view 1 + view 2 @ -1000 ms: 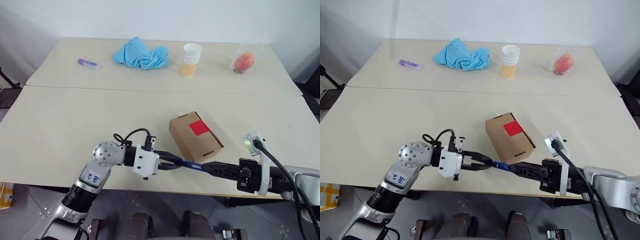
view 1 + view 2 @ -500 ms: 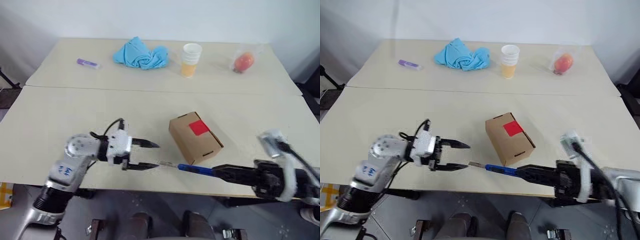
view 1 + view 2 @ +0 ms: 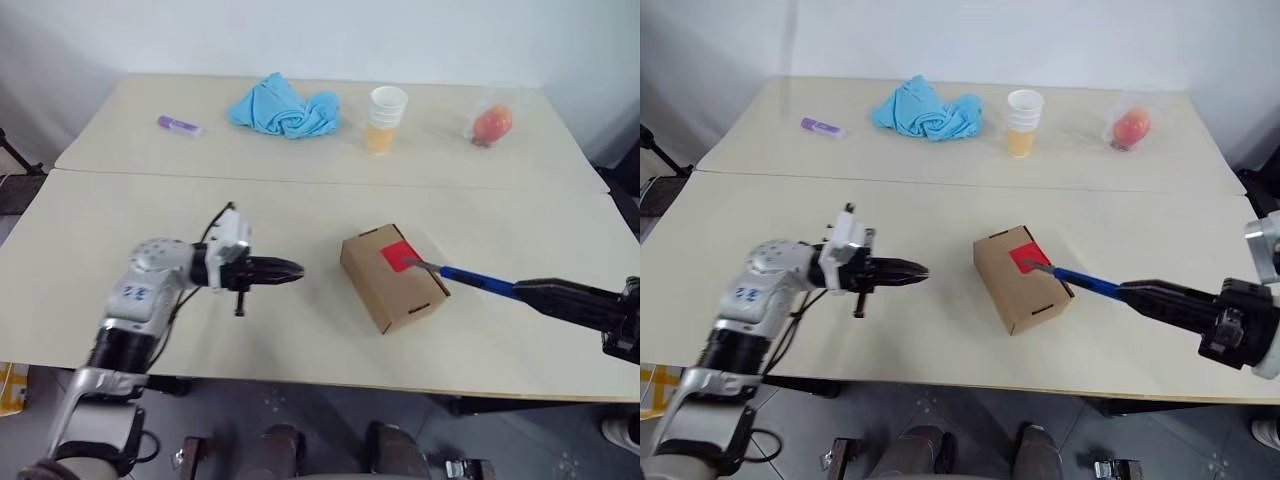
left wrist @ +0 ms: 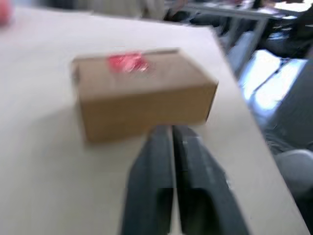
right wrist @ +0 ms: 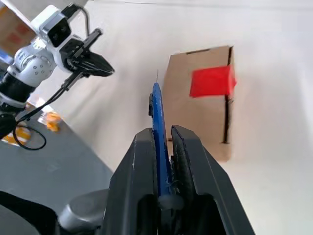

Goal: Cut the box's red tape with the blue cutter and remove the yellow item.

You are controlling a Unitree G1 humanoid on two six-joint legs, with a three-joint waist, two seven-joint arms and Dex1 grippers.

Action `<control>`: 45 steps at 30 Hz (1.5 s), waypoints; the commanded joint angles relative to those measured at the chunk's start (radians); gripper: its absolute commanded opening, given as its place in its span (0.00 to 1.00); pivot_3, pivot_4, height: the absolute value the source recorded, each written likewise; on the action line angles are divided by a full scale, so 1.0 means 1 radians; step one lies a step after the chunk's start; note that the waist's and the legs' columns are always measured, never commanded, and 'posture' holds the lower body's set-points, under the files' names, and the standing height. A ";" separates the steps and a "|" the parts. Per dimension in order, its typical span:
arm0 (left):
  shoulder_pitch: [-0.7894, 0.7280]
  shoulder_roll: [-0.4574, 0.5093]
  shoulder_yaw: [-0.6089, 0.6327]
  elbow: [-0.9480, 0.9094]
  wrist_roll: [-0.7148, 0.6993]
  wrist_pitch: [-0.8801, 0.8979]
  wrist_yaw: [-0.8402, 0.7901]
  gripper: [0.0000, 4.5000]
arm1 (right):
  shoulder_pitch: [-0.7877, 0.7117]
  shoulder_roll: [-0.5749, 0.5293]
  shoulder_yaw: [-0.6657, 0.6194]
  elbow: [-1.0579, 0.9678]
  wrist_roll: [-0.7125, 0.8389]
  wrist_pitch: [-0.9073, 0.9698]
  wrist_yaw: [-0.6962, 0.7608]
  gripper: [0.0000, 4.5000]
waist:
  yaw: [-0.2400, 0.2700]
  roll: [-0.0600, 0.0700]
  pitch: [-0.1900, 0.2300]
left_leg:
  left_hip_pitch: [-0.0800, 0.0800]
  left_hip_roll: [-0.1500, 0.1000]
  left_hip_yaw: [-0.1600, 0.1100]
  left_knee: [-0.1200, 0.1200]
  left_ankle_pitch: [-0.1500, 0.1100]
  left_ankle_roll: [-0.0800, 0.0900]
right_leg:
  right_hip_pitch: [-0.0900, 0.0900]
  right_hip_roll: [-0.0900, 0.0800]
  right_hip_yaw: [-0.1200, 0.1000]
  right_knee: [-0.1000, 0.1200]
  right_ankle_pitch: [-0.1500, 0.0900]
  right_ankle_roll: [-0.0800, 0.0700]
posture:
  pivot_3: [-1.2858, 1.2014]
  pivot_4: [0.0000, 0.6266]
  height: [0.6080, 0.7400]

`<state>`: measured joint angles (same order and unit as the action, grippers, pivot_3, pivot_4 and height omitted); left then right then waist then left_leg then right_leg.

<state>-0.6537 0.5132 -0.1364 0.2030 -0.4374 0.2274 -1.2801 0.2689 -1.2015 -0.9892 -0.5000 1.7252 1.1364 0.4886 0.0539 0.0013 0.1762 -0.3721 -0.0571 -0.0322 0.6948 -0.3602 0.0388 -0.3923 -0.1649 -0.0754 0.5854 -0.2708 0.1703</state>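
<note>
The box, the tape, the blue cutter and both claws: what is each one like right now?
box: closed, flaps down.
red tape: looks uncut.
blue cutter: held, blade out, tip over the tape.
left claw: shut, empty.
right claw: shut on the blue cutter.

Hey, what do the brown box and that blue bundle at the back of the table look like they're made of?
The box looks like matte brown cardboard, with crisp folded edges. The blue bundle looks like soft cloth, crumpled into loose folds.

two cream desk (image 3: 130, 200) tops meet at a seam. the near one bears the box (image 3: 392, 277); the far one a purple stick (image 3: 178, 125), blue cloth (image 3: 282, 106), cup (image 3: 385, 118) and wrapped fruit (image 3: 492, 122).
</note>
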 commanded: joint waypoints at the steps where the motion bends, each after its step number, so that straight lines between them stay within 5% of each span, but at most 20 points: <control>1: -0.099 -0.080 -0.063 0.030 0.046 -0.018 -0.008 0.01 | -0.096 -0.140 0.057 0.038 0.031 -0.035 -0.062 0.04 | -0.004 0.000 0.000 | 0.000 0.000 0.000 0.000 0.000 0.000 | 0.000 0.000 0.000 0.000 0.000 0.000 | 0.52 0.24 1.00; 5: -0.212 -0.188 -0.107 0.130 0.124 -0.017 0.066 0.01 | -0.244 -0.355 0.278 0.127 0.121 -0.124 -0.204 0.04 | -0.012 0.001 0.001 | 0.000 0.002 0.002 0.001 0.000 0.000 | 0.000 0.000 -0.001 0.000 0.000 0.000 | 0.52 0.24 1.00; 12: -0.257 -0.233 -0.133 0.172 0.202 -0.001 0.111 0.01 | -0.420 -0.526 0.604 0.208 0.205 -0.279 -0.345 0.04 | -0.027 0.001 0.002 | -0.004 0.001 0.001 -0.001 0.000 0.000 | -0.003 -0.001 -0.002 -0.002 0.000 0.000 | 0.52 0.24 1.00; 15: -0.256 -0.238 -0.136 0.171 0.227 0.019 0.133 0.01 | -0.570 -0.501 0.759 0.214 0.190 -0.304 -0.375 0.04 | -0.025 0.001 0.002 | -0.006 0.001 -0.001 0.000 0.000 0.000 | -0.004 -0.001 -0.003 -0.003 0.000 0.000 | 0.52 0.24 1.00; 21: -0.243 -0.250 -0.157 0.166 0.265 0.029 0.157 0.01 | -0.952 -0.275 0.997 0.281 0.083 -0.124 -0.441 0.04 | -0.026 0.001 0.004 | -0.011 0.001 -0.004 0.004 0.000 0.000 | -0.005 -0.001 -0.005 -0.006 0.001 0.002 | 0.52 0.24 1.00; 30: -0.217 -0.240 -0.147 0.125 0.274 0.056 0.183 0.01 | -0.875 -0.114 0.904 0.285 -0.033 -0.059 -0.440 0.04 | -0.009 0.002 0.004 | -0.020 -0.002 -0.004 0.005 0.000 0.000 | -0.017 -0.001 -0.006 0.002 0.001 0.001 | 0.52 0.24 1.00; 45: -0.221 -0.245 -0.161 0.106 0.294 0.099 0.220 0.01 | -0.944 -0.106 0.844 0.292 -0.034 0.087 -0.436 0.04 | -0.005 0.002 0.004 | -0.019 -0.001 -0.002 0.008 0.000 0.001 | -0.017 -0.001 -0.004 0.004 0.001 0.001 | 0.52 0.24 1.00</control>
<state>-0.8763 0.2724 -0.2935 0.3314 -0.1507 0.3183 -1.0665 -0.6699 -1.2962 -0.0970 -0.1978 1.6720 1.2131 0.0506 0.0488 0.0031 0.1804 -0.3908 -0.0583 -0.0338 0.7027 -0.3599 0.0396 -0.4092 -0.1660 -0.0798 0.5898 -0.2697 0.1718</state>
